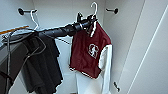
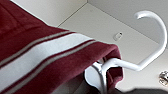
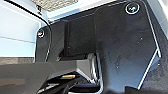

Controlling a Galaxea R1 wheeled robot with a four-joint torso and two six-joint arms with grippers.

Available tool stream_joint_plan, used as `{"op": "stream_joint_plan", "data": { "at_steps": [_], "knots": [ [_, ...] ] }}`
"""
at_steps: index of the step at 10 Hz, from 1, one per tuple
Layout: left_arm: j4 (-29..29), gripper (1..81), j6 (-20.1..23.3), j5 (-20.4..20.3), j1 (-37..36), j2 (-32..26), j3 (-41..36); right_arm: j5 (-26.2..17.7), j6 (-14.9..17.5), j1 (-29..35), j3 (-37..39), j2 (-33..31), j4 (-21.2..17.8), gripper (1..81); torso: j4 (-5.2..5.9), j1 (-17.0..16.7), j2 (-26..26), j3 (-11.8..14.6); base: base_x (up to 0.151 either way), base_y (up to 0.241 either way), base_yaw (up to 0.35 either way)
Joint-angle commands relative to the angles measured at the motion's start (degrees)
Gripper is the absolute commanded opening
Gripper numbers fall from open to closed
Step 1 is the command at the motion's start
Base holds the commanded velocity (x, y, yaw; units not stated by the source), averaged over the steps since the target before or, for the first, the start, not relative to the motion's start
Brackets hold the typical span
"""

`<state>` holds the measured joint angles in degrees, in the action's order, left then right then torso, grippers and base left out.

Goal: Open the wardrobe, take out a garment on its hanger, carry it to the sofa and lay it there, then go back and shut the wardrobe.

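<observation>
The wardrobe (image 1: 125,37) stands open and shows its white interior. Inside hangs the garment (image 1: 86,53), a dark red jacket with white sleeves and a white chest emblem. Its white hanger (image 1: 94,7) has the curved hook free in the air, touching no rail. My left arm reaches in from the left, and my left gripper (image 1: 88,23) is shut on the hanger at the jacket's collar. In the left wrist view, the striped collar of the garment (image 2: 50,57) and the hanger (image 2: 150,37) show large against the white wardrobe (image 2: 105,27) wall.
A black shirt (image 1: 42,65) on its own white hanger (image 1: 33,17) hangs at the left, just under my arm. Dark pegs (image 1: 115,10) stick out of the side walls. The open right door (image 1: 152,55) carries a small hinge (image 1: 116,86).
</observation>
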<state>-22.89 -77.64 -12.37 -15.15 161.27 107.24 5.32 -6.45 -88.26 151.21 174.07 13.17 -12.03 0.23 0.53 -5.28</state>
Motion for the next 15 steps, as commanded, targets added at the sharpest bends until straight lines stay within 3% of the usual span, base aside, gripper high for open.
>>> {"op": "stream_joint_plan", "data": {
  "at_steps": [1, 9, 10, 11, 13, 14, 15],
  "knots": [
    [-1.6, 1.0, 2.4, -4.7, -13.0, 0.3, -1.0, -2.9, -0.1, 1.8, -0.2, -0.1, 0.1, 81.1, 0.00, 0.0, 0.0, 0.0, -0.085, 0.000, 0.000],
    [-1.5, 1.0, 2.5, -4.1, -11.5, 6.8, -0.1, -2.9, -0.1, 1.9, -0.5, -0.1, 0.3, 81.1, 0.00, 0.0, 0.0, 0.0, -0.086, 0.000, 0.000],
    [-1.6, 1.0, 2.5, -4.1, -11.3, 7.1, -0.1, -2.9, -0.1, 1.9, -0.6, -0.1, 0.5, 81.1, 1.88, 0.0, 0.0, 0.0, -0.086, 0.000, 0.000],
    [-1.6, 1.0, 2.5, -4.1, -11.3, 7.1, -0.2, -2.9, -0.1, 1.9, -0.6, -0.1, 0.5, 81.1, 4.96, 0.0, 0.0, 0.0, -0.086, 0.000, 0.000],
    [-1.6, 1.0, 2.5, -4.1, -11.2, 7.1, -0.2, -2.9, -0.1, 1.9, -0.6, -0.1, 0.6, 81.1, 7.21, 0.0, 0.0, 0.0, -0.086, 0.000, 0.000],
    [-1.6, 1.0, 2.5, -4.1, -11.2, 7.1, -0.3, -2.9, -0.1, 2.1, -0.5, -0.1, 0.4, 81.1, 3.72, 0.0, 0.0, 0.0, -0.086, 0.000, 0.000],
    [-1.5, 1.0, 2.5, -4.1, -11.1, 7.1, -0.5, -2.9, -0.1, 2.1, -0.5, -0.1, 0.3, 81.1, 5.36, 0.0, 0.0, 0.0, -0.085, 0.000, 0.000]
  ]
}}
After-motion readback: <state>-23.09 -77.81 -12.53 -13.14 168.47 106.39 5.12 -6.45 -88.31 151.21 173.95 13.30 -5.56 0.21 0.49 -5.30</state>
